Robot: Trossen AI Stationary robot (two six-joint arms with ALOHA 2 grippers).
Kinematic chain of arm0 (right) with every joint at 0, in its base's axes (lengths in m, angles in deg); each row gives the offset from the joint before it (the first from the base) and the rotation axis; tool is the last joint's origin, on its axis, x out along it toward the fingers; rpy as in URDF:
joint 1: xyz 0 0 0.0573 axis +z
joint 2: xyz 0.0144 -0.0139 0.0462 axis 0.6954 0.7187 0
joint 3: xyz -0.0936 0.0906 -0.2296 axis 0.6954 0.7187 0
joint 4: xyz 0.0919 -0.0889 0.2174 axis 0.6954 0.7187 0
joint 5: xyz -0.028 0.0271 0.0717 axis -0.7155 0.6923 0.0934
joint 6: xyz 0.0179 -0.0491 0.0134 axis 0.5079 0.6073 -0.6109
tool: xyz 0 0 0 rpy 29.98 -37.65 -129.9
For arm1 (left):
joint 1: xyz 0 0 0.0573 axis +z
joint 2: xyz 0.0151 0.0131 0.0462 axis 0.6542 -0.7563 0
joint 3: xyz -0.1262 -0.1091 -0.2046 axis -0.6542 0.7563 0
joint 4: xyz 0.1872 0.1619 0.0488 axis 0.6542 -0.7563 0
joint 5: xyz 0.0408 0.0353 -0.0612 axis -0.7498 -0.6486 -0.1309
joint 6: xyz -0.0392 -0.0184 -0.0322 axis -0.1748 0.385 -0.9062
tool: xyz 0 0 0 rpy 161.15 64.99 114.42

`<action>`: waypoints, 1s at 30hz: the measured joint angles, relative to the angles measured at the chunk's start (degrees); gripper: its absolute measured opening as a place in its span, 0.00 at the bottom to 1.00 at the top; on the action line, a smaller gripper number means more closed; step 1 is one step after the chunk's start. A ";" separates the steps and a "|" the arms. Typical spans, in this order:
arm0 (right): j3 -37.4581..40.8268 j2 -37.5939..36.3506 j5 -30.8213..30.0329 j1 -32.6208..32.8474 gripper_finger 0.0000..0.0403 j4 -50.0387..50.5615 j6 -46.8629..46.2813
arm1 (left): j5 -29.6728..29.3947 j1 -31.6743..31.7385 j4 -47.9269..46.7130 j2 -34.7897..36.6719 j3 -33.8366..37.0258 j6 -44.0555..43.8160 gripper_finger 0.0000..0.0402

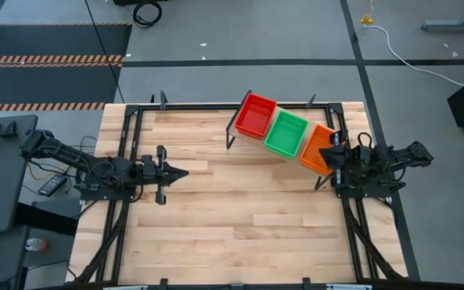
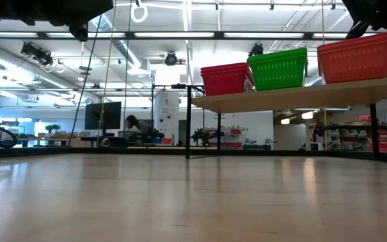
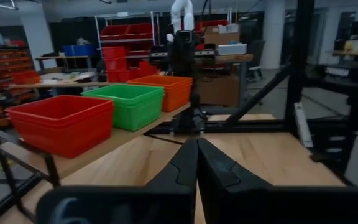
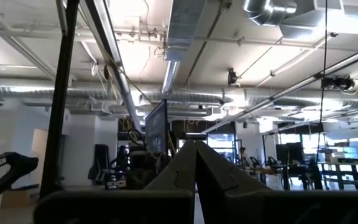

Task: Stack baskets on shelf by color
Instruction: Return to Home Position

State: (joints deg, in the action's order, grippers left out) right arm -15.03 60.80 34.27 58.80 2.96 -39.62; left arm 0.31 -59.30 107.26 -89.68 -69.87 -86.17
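**Loaded shelf [image 2: 294,96], both arms empty-handed**

Your shelf stands at the table's [image 1: 216,217] far right corner: red stack [image 1: 255,115] at its left end, green stack [image 1: 285,133] in the middle, orange stack [image 1: 319,147] at its right end. Your left gripper [image 1: 182,172] hangs near the table's left edge, fingers pressed together on nothing; your right gripper [image 4: 196,144], by the right edge beside the orange stack, is likewise
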 joint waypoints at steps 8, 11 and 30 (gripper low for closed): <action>0.00 0.00 -0.03 0.00 0.02 1.97 0.03 | 0.33 0.00 -6.35 0.00 0.00 0.61 0.01; 0.00 0.00 -0.03 0.00 0.02 2.91 0.03 | 0.33 0.00 -10.25 0.00 0.02 -0.65 0.01; 0.00 0.00 -0.03 0.02 0.03 3.83 0.03 | -0.21 1.77 4.33 11.64 13.17 -2.35 0.00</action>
State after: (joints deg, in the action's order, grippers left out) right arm -15.03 60.80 34.24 58.82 6.79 -39.59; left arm 0.09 -57.53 111.59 -78.04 -56.70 -88.52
